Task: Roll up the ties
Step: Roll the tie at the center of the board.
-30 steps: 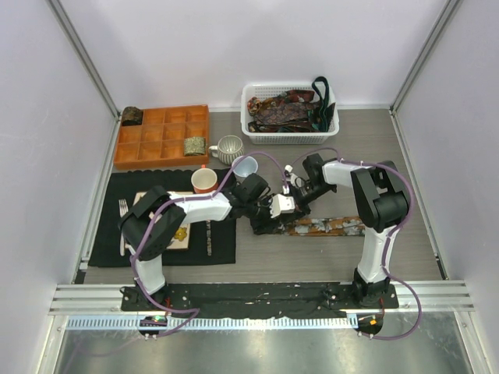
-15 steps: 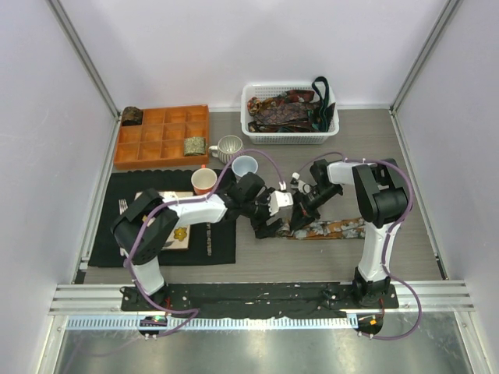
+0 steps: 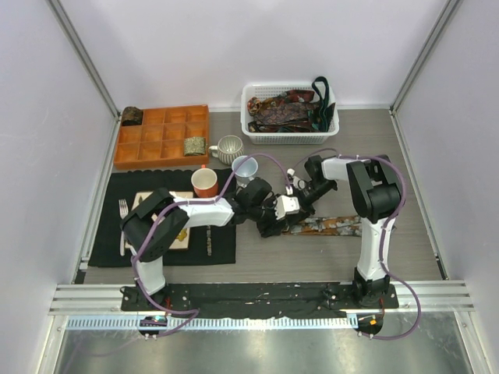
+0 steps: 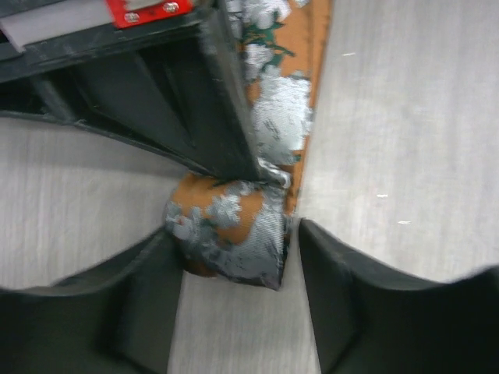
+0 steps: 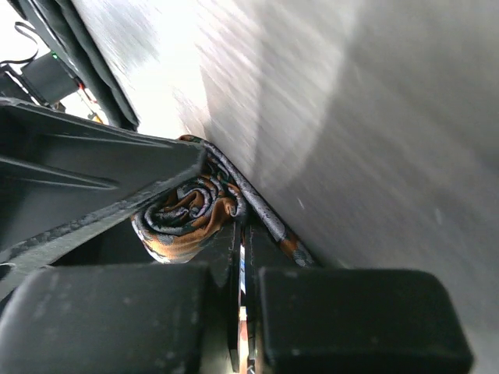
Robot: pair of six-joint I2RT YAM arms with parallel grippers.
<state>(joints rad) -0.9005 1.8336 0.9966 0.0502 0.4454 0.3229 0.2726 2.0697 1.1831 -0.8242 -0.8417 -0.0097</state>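
One tie (image 3: 331, 226) lies partly coiled. Left end effector (image 4: 234, 253), spread, has slid closer around the coil (image 4: 230, 234); right end effector (image 5: 243, 265) stays pressed together.

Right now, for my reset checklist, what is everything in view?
tie on the table: one, orange and grey, centre right, left end rolled
basket: one, white, back centre
ties in the basket: several, dark red-brown, one dark green
divider tray: one, orange, back left
rolled ties: two, mottled olive, one in a tray compartment, one at its back left corner
mugs: three, cream, red, pale, left of centre
placemat: one, black, front left
plate: one, patterned, on the placemat
fork: one, silver, left of the plate
arms: two, white and black, meeting at centre
left gripper: one, black, open around the roll
right gripper: one, black, shut, tips at the roll
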